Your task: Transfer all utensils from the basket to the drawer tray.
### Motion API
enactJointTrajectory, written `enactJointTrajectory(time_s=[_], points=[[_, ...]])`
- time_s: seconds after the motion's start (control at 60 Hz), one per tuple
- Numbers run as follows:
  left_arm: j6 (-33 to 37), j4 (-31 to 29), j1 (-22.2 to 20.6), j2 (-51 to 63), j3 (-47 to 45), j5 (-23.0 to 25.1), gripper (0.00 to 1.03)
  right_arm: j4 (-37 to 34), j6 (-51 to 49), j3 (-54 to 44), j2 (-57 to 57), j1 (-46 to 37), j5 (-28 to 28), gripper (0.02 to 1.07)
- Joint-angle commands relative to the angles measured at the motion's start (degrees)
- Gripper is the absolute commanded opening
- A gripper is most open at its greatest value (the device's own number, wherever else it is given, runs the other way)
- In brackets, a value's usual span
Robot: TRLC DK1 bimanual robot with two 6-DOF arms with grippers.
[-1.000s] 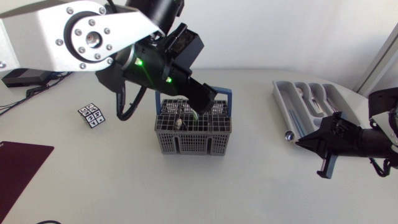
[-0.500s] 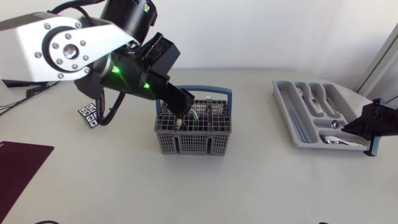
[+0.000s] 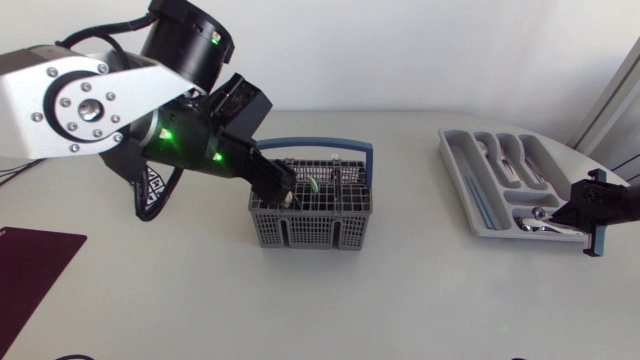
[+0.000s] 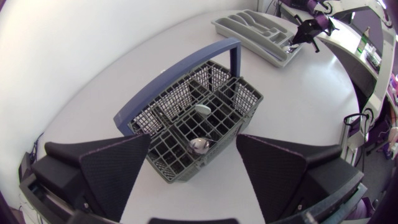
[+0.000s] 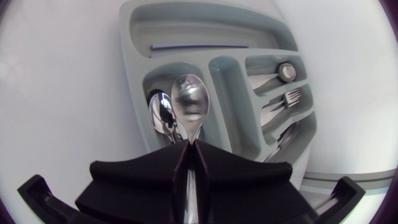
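Observation:
A grey wire basket (image 3: 310, 218) with a blue handle stands mid-table and holds a few utensils (image 3: 291, 198). My left gripper (image 3: 283, 186) hangs just above its left half, open, with the fingers wide apart on either side of the basket (image 4: 205, 106). Two round utensil ends (image 4: 200, 145) stick up below them. The grey drawer tray (image 3: 456, 165) lies at the right with several pieces in its compartments. My right gripper (image 3: 562, 214) is shut on a silver spoon (image 5: 189, 99). The bowl of the spoon hangs over the tray's (image 5: 205, 18) near compartment, where another spoon (image 5: 163, 115) lies.
A small black-and-white marker cube (image 3: 150, 187) sits left of the basket, partly behind my left arm. A dark red mat (image 3: 30, 270) covers the table's left front corner. Bare tabletop lies between basket and tray.
My right gripper carried the spoon to the right, from in front of the tray to over its near compartment. My left arm drew leftward and lower over the basket.

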Motion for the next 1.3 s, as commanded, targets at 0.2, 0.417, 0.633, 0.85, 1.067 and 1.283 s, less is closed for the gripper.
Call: enactJointTrajectory(time_s=[0.2,0.417,0.633,0.85,1.067,1.283], points=[[1.6,-0.4,0.2,-2.9,-2.8,0.0,0.97,5.0,-2.4,-1.7,1.4,-0.9,1.9,0.28],[2.2,-1.3,0.2,-4.4,-4.2,0.0,0.97,5.1,-1.7,-4.6,-2.6,-1.0,1.8,0.5],[5.8,-0.9,-1.2,-5.4,-7.1,0.1,0.97,4.7,6.4,-10.8,-11.7,1.6,-1.4,0.54],[23.0,4.9,-4.0,-5.8,-10.0,-2.3,0.97,4.7,11.1,-19.9,-22.8,7.6,-2.7,0.54],[39.4,8.5,-6.1,-4.9,-10.7,-4.8,0.97,3.5,17.2,-27.4,-33.4,15.5,-3.5,0.54],[50.8,12.1,-6.9,-2.3,-10.2,-5.1,0.96,3.7,22.7,-32.4,-40.3,23.0,-3.5,0.59]])
